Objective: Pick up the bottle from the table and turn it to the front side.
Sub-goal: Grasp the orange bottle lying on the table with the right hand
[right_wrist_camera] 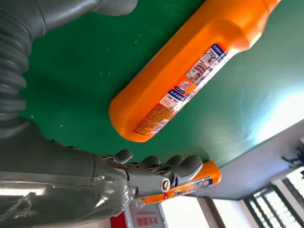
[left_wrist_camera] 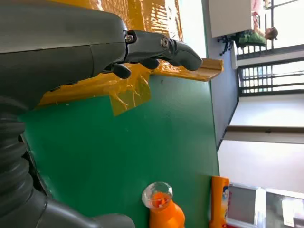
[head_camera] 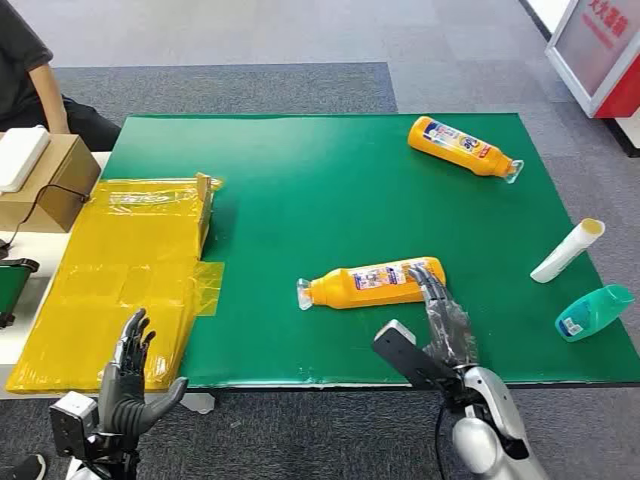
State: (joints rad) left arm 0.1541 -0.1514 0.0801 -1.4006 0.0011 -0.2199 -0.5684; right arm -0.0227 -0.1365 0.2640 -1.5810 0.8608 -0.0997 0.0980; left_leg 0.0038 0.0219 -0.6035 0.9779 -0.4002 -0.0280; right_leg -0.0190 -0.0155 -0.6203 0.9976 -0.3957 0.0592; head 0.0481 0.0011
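Two orange plastic bottles lie on the green table mat [head_camera: 317, 190]: the far orange bottle [head_camera: 462, 146], and the near orange bottle [head_camera: 373, 283] just beyond the empty, spread right hand [head_camera: 447, 322]. The left hand [head_camera: 130, 378] is likewise spread and empty.

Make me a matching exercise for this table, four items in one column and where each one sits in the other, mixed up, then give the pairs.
Things
1. orange plastic bottle with clear cap
2. second orange bottle with a blue label
3. teal translucent bottle
4. yellow taped cardboard sheet

Places
A. far right part of the green mat
B. left of the green mat
C. right edge, near corner
D. near edge, beside the right hand

Pairs: 1-D, 2-A, 3-C, 4-B
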